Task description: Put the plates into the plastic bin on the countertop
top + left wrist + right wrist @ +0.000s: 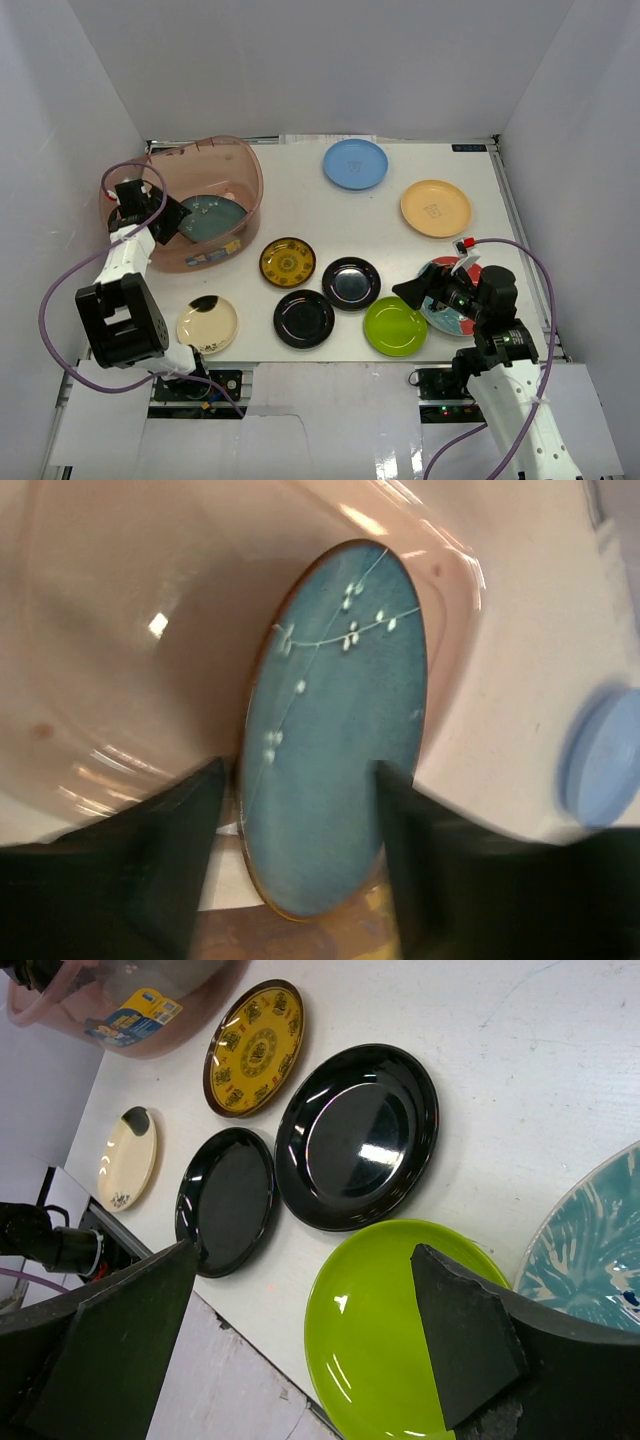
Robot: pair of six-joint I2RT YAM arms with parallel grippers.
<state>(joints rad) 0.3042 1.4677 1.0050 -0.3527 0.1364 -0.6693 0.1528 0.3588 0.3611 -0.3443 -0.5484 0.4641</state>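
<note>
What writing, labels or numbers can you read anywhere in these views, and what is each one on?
No text here can be read.
Yellow-and-blue sticker on the plastic bin: printing too blurred to read.
Small mark at the centre of the orange-yellow plate: too small to read.
Dark tag at the far right edge of the countertop: too small to read.

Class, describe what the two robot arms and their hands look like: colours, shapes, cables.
The left arm and right arm have white links joined by blocky black joints. A lilac cable loops alongside each. The left hand and right hand are black, each with two flat, wedge-shaped dark fingers.
</note>
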